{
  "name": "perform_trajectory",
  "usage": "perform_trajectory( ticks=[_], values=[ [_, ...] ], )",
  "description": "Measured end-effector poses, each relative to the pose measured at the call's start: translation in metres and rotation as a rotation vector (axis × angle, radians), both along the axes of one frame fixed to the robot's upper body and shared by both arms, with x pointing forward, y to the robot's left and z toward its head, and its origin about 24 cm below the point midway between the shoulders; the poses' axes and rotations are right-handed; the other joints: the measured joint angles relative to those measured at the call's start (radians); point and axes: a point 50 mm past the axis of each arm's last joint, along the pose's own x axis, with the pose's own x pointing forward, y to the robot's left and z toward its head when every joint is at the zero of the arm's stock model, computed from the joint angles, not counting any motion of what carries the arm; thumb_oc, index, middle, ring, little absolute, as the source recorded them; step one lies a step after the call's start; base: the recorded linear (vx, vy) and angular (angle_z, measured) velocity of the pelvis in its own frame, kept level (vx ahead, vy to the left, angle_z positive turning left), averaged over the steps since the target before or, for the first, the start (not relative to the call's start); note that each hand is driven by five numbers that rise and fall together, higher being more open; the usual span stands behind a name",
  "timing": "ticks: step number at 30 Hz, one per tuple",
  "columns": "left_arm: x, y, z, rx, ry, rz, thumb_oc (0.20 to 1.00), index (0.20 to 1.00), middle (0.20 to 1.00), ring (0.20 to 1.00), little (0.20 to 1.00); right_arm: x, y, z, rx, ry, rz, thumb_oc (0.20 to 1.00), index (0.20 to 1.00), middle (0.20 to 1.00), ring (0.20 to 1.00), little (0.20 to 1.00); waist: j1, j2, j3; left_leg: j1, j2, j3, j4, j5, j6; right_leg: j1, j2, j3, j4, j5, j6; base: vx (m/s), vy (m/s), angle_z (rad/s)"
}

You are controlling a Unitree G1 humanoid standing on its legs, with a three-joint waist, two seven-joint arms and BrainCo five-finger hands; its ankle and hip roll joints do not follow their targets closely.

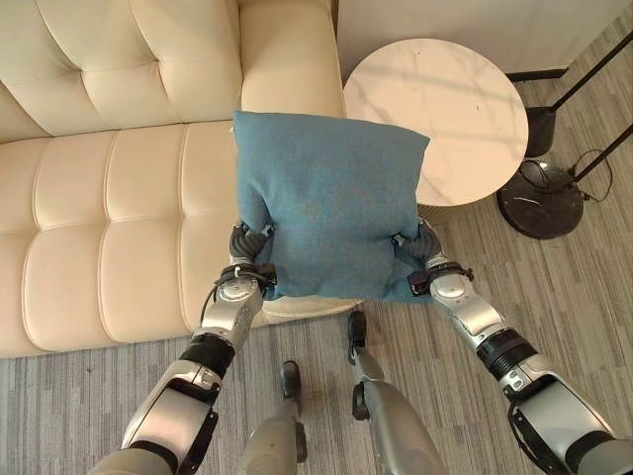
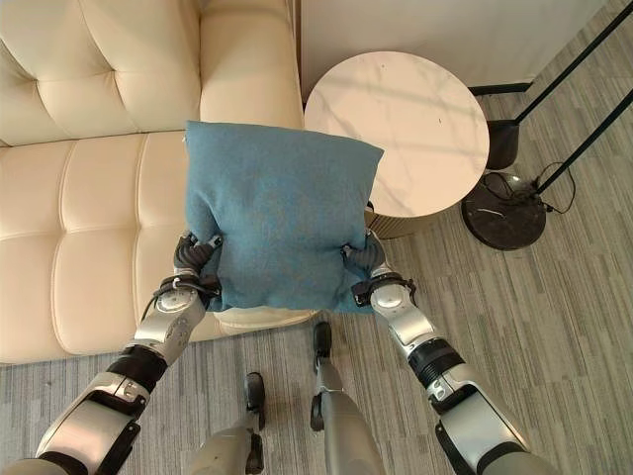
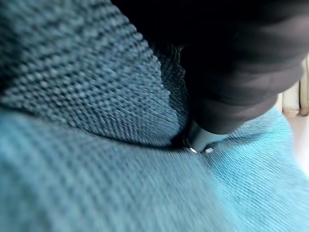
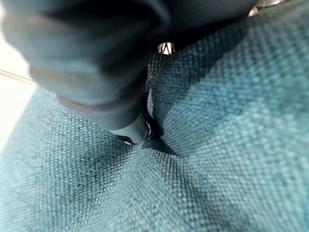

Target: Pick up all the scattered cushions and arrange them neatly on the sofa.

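Teal cushion [image 1: 331, 203] held above cream sofa [image 1: 109, 198].
Gripped at lower edges by left hand [image 1: 249, 247] and right hand [image 1: 420, 247], fingers pinching fabric.

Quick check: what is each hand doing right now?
Left hand: shut on the teal cushion, gripping its lower left edge.
Right hand: shut on the same cushion, lower right edge.

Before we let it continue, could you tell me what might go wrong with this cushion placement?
1. The left hand and right hand pinch the teal cushion only at its lower edges, so it may sag or slip.
2. It hangs over the sofa's front edge by the round table; released early, it could fall to the floor.
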Motion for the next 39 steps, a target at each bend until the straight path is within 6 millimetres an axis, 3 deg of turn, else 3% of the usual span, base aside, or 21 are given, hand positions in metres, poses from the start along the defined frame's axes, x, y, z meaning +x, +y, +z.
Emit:
perform_trajectory(
  ticks=[5,11,15,19,21,22,23,24,26,27,28,29,30,32,34,36,38,39],
  values=[
    [-0.02,0.003,-0.006,-0.056,-0.023,0.007,0.2,0.2,0.2,0.2,0.2,-0.02,-0.001,-0.007,0.074,-0.002,0.016,0.2,0.2,0.2,0.2,0.2,-0.005,-0.001,-0.005,0.063,-0.004,0.035,-0.001,-0.011,0.008,0.052,0.002,0.024,0.0,-0.024,0.029,0.05,0.031,-0.17],
    [-0.058,0.014,-0.008,-0.118,-0.079,0.041,0.2,0.2,0.2,0.2,0.2,-0.048,0.0,0.01,0.189,-0.095,0.109,0.2,0.2,0.2,0.2,0.2,-0.018,0.003,-0.031,0.125,0.003,0.047,-0.001,-0.017,0.005,0.105,0.012,0.042,0.0,-0.027,0.023,0.05,0.067,-0.1],
    [-0.069,0.021,-0.012,-0.114,-0.078,0.069,0.2,0.2,0.2,0.2,0.2,-0.058,0.007,0.012,0.274,-0.11,0.172,0.2,0.2,0.2,0.2,0.2,-0.017,0.012,-0.098,0.139,-0.001,0.05,-0.001,-0.02,0.007,0.119,0.008,0.043,0.0,-0.042,0.006,-0.05,0.072,0.0],
    [-0.094,0.03,-0.017,-0.107,-0.084,0.098,0.2,0.2,0.2,0.2,0.2,-0.08,0.013,0.012,0.397,-0.117,0.231,0.2,0.2,0.2,0.2,0.2,-0.011,0.013,-0.122,0.15,-0.011,0.051,0.0,-0.021,0.01,0.132,0.004,0.049,0.0,-0.018,0.037,-0.23,0.027,-0.04],
    [-0.095,0.033,-0.018,-0.09,-0.081,0.104,0.2,0.2,0.2,0.2,0.2,-0.081,0.015,0.012,0.404,-0.122,0.251,0.2,0.2,0.2,0.2,0.2,-0.005,0.002,-0.123,0.137,-0.022,0.07,0.013,-0.019,0.021,0.124,-0.009,0.059,0.0,-0.015,0.06,-0.37,-0.026,-0.07],
    [-0.095,0.033,-0.016,-0.083,-0.09,0.098,0.2,0.2,0.2,0.2,0.2,-0.081,0.014,0.013,0.412,-0.131,0.245,0.2,0.2,0.2,0.2,0.2,0.0,-0.006,-0.125,0.109,-0.028,0.073,0.045,-0.023,0.028,0.109,-0.017,0.069,-0.003,-0.034,0.09,-0.31,0.011,-0.19],
    [-0.093,0.031,-0.013,-0.083,-0.106,0.086,0.2,0.2,0.2,0.2,0.2,-0.078,0.008,0.017,0.405,-0.158,0.227,0.2,0.2,0.2,0.2,0.2,0.021,0.036,-0.117,0.061,0.028,0.079,0.076,-0.016,0.044,0.053,0.004,0.019,0.087,-0.147,0.132,-0.29,-0.03,-0.09],
    [-0.092,0.03,-0.012,-0.084,-0.114,0.073,0.2,0.2,0.2,0.2,0.2,-0.08,0.004,0.015,0.408,-0.151,0.206,0.2,0.2,0.2,0.2,0.2,0.029,0.064,-0.1,0.052,0.073,0.065,0.088,-0.01,0.042,0.031,0.017,-0.036,0.379,-0.234,0.08,-0.25,-0.088,0.03],
    [-0.094,0.032,-0.013,-0.075,-0.104,0.073,0.2,0.2,0.2,0.2,0.2,-0.081,0.003,0.013,0.406,-0.145,0.203,0.2,0.2,0.2,0.2,0.2,0.046,0.063,-0.099,0.061,0.084,0.046,0.102,-0.007,0.046,0.087,0.006,-0.009,0.504,-0.392,0.095,-0.16,-0.179,0.29],
    [-0.094,0.032,-0.013,-0.074,-0.107,0.068,0.2,0.2,0.2,0.2,0.2,-0.08,0.001,0.013,0.399,-0.149,0.199,0.2,0.2,0.2,0.2,0.2,0.06,0.07,-0.095,0.059,0.098,0.027,0.115,-0.004,0.042,0.122,0.008,0.003,0.571,-0.457,0.124,-0.11,-0.196,0.32],
    [-0.094,0.031,-0.011,-0.076,-0.117,0.064,0.2,0.2,0.2,0.2,0.2,-0.08,0.0,0.014,0.393,-0.15,0.2,0.2,0.2,0.2,0.2,0.2,0.083,0.066,-0.097,0.053,0.102,0.015,0.123,0.002,0.032,0.193,0.009,0.032,0.531,-0.509,0.148,-0.13,-0.19,0.25],
    [-0.094,0.032,-0.009,-0.074,-0.125,0.06,0.2,0.2,0.2,0.2,0.2,-0.08,0.001,0.014,0.393,-0.153,0.201,0.2,0.2,0.2,0.2,0.2,0.094,0.053,-0.101,0.043,0.1,0.012,0.129,0.004,0.027,0.238,0.015,0.062,0.434,-0.527,0.12,-0.08,-0.117,0.09],
    [-0.095,0.032,-0.008,-0.075,-0.13,0.063,0.2,0.2,0.2,0.2,0.2,-0.079,0.002,0.016,0.388,-0.16,0.204,0.2,0.2,0.2,0.2,0.2,0.108,0.059,-0.099,0.036,0.102,0.007,0.124,0.013,0.026,0.275,0.032,0.07,0.356,-0.493,0.018,-0.11,-0.138,0.08],
    [-0.097,0.03,-0.009,-0.081,-0.128,0.058,0.2,0.2,0.2,0.2,0.2,-0.078,-0.002,0.017,0.366,-0.169,0.195,0.2,0.2,0.2,0.2,0.2,0.115,0.085,-0.101,-0.005,0.148,-0.016,0.116,0.071,-0.009,0.311,0.08,0.04,0.234,-0.4,-0.02,-0.33,-0.157,0.33],
    [-0.097,0.026,-0.01,-0.084,-0.121,0.04,0.2,0.2,0.2,0.2,0.2,-0.079,-0.008,0.017,0.358,-0.171,0.177,0.2,0.2,0.2,0.2,0.2,0.107,0.088,-0.1,-0.039,0.162,-0.041,0.12,0.097,-0.042,0.298,0.1,0.007,0.232,-0.388,-0.032,-0.33,-0.073,0.59],
    [-0.094,0.015,-0.01,-0.087,-0.122,-0.013,0.2,0.2,0.2,0.2,0.2,-0.081,-0.018,0.012,0.348,-0.157,0.133,0.2,0.2,0.2,0.2,0.2,0.094,0.086,-0.1,-0.086,0.155,-0.095,0.126,0.141,-0.05,0.272,0.091,-0.037,0.236,-0.387,-0.035,-0.2,-0.008,0.63],
    [-0.096,0.012,-0.014,-0.09,-0.104,-0.027,0.2,0.2,0.2,0.2,0.2,-0.081,-0.02,0.012,0.331,-0.155,0.135,0.2,0.2,0.2,0.2,0.2,0.086,0.085,-0.1,-0.103,0.139,-0.098,0.117,0.207,-0.104,0.247,0.069,-0.059,0.257,-0.382,-0.05,-0.12,0.031,0.17],
    [-0.096,0.01,-0.014,-0.089,-0.104,-0.036,0.2,0.2,0.2,0.2,0.2,-0.082,-0.022,0.012,0.325,-0.154,0.13,0.2,0.2,0.2,0.2,0.2,0.07,0.086,-0.1,-0.119,0.124,-0.094,0.127,0.224,-0.094,0.241,0.053,-0.066,0.255,-0.393,-0.041,-0.06,0.064,0.29]
  ],
)
